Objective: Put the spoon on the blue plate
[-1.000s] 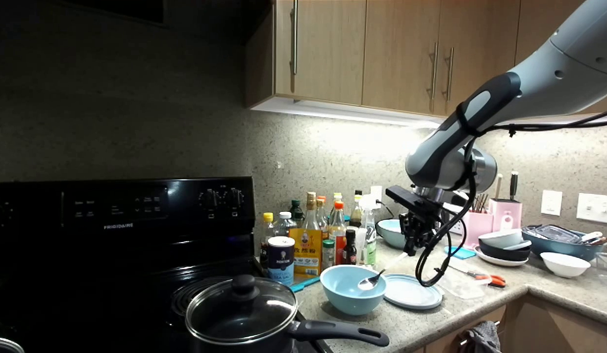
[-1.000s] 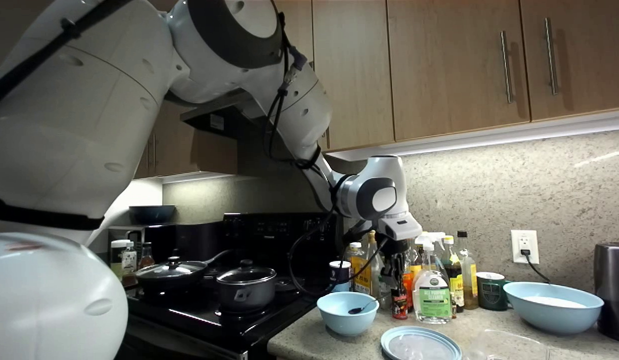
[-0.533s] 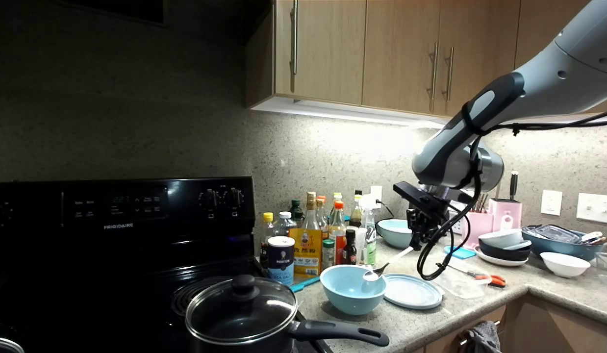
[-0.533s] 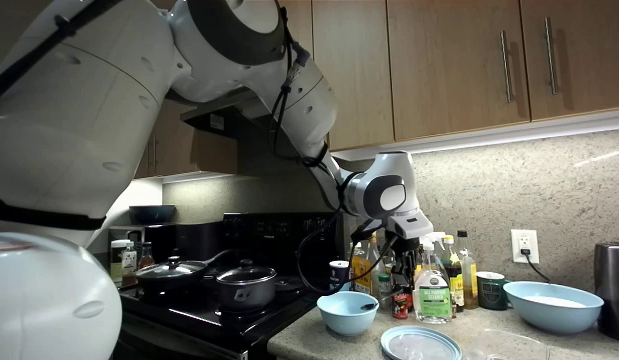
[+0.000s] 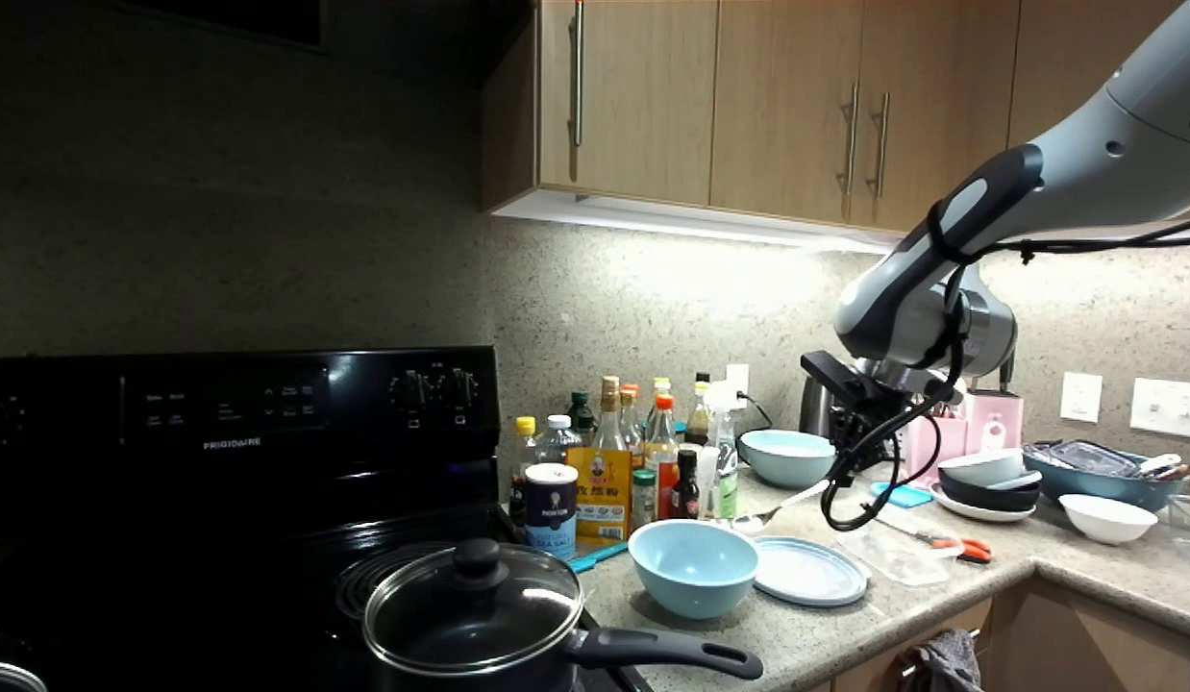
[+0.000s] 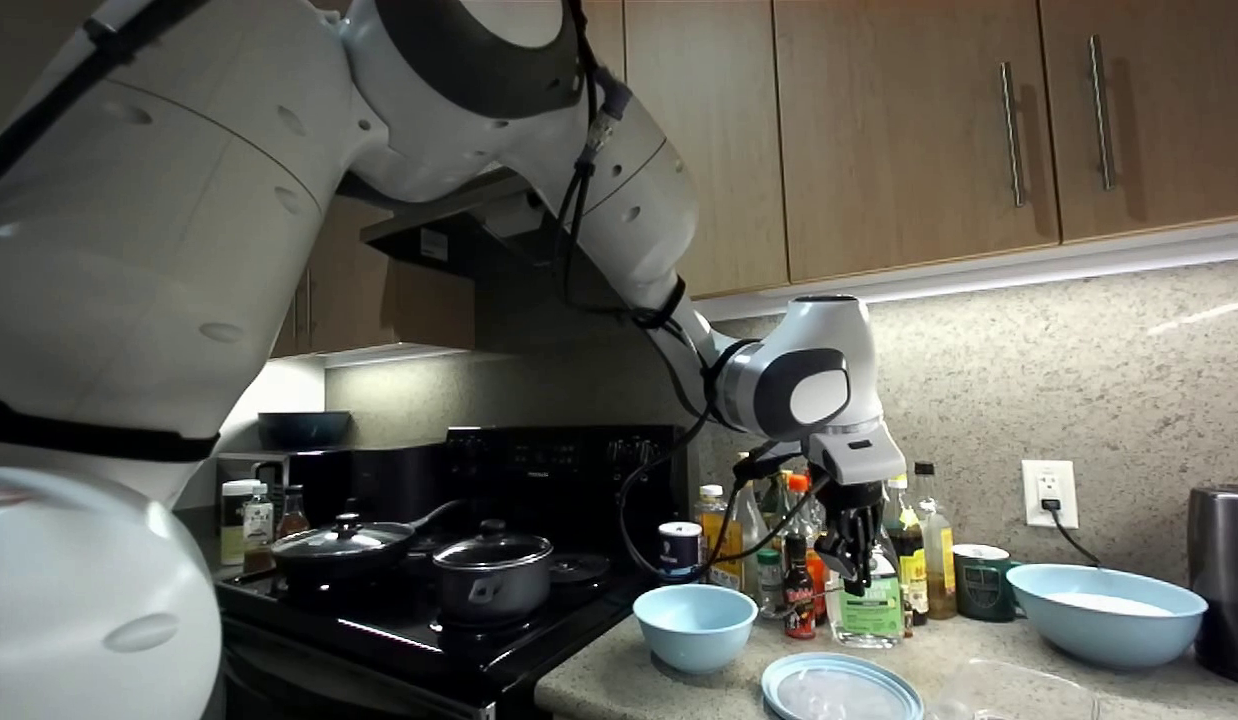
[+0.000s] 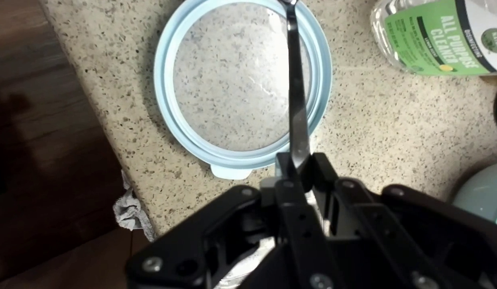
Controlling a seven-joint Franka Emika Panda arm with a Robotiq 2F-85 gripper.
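The spoon (image 5: 799,497) is silver and hangs in the air, held by its handle end. In the wrist view the spoon (image 7: 297,92) crosses the right part of the plate, and its head is cut off at the top edge. My gripper (image 7: 302,164) is shut on the handle. The gripper also shows in both exterior views (image 5: 835,481) (image 6: 856,585), above and behind the plate. The blue plate (image 7: 163,76) is flat and round with a pale blue rim and a see-through middle. It lies on the counter in both exterior views (image 5: 811,598) (image 6: 779,690).
A deep light-blue bowl (image 5: 694,577) stands beside the plate. A spray bottle (image 6: 869,605) and several sauce bottles stand behind. A larger blue bowl (image 6: 1104,625) is at the back. A clear container (image 5: 898,557) lies beside the plate. A lidded pot (image 5: 475,615) sits on the stove.
My gripper has moved to the right in both exterior views, carrying the spoon. The spoon's head was over the light-blue bowl and is now clear of it, past its rim.
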